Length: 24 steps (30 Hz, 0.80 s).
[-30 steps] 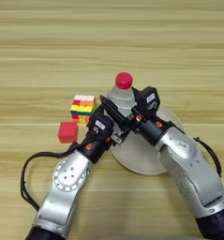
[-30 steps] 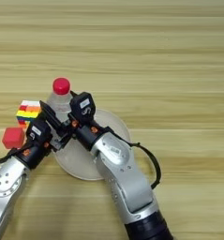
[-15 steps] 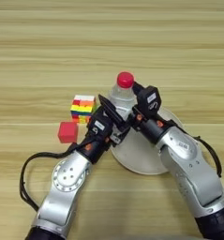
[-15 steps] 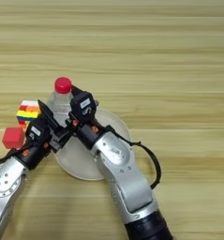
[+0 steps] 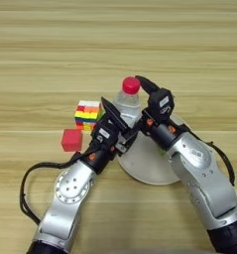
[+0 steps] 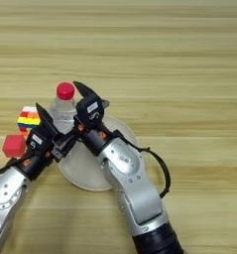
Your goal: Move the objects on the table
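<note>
The clear bottle (image 5: 125,106) with a red cap (image 5: 131,85) stands upright at the far left rim of the cream plate (image 5: 148,166). My left gripper (image 5: 121,127) is partly closed. One black finger (image 5: 110,112) rises along the bottle's left side and the other reaches in front of its base. My right gripper (image 6: 94,97) is open just right of the bottle, with its upper finger (image 5: 146,83) level with the cap. The bottle is between the right gripper's fingers. A red cube (image 5: 72,140) lies on the table (image 5: 50,59) to the left.
A multicoloured striped puzzle cube (image 5: 88,114) sits just left of the bottle, behind the red cube. Both forearms cross the near half of the table, and the right one lies over the plate. A black cable (image 5: 28,183) loops beside the left arm.
The right gripper's upper finger seems to have lifted a little beside the cap. The bottle, plate, cubes and left gripper stay where they were.
</note>
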Motion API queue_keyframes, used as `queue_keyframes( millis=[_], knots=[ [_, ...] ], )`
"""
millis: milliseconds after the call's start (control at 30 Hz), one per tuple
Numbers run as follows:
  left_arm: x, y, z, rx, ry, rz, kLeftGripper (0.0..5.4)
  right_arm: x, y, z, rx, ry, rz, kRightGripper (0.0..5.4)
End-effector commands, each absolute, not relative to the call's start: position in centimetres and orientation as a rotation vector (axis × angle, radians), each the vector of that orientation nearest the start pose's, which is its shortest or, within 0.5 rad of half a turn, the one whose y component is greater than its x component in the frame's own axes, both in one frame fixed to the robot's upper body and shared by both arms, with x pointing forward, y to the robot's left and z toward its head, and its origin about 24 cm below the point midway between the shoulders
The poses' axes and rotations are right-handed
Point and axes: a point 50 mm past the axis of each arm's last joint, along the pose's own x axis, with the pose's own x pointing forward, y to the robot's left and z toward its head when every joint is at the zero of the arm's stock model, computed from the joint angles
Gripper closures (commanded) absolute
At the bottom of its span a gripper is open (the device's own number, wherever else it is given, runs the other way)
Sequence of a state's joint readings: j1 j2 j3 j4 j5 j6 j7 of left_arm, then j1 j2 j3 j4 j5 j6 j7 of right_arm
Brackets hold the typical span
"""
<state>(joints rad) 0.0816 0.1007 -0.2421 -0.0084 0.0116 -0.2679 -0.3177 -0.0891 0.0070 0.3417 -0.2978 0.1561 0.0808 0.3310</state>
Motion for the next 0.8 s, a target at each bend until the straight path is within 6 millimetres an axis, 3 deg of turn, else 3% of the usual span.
queue_keyframes(
  millis=[33,433,633,800],
  knots=[
    [22.5,9.7,4.9,0.096,-0.196,-0.555,2.27,23.7,-5.1,14.3,0.161,-0.404,0.691,0.00],
    [22.6,9.9,5.0,0.096,-0.197,-0.545,2.27,24.3,-7.6,15.8,0.166,-0.503,0.573,0.00],
    [22.7,10.6,5.4,0.101,-0.212,-0.518,2.27,25.2,-10.9,16.0,0.135,-0.523,0.430,0.00],
    [22.8,11.2,5.7,0.102,-0.222,-0.499,2.27,26.5,-14.7,14.4,0.070,-0.450,0.248,0.00]
  ],
)
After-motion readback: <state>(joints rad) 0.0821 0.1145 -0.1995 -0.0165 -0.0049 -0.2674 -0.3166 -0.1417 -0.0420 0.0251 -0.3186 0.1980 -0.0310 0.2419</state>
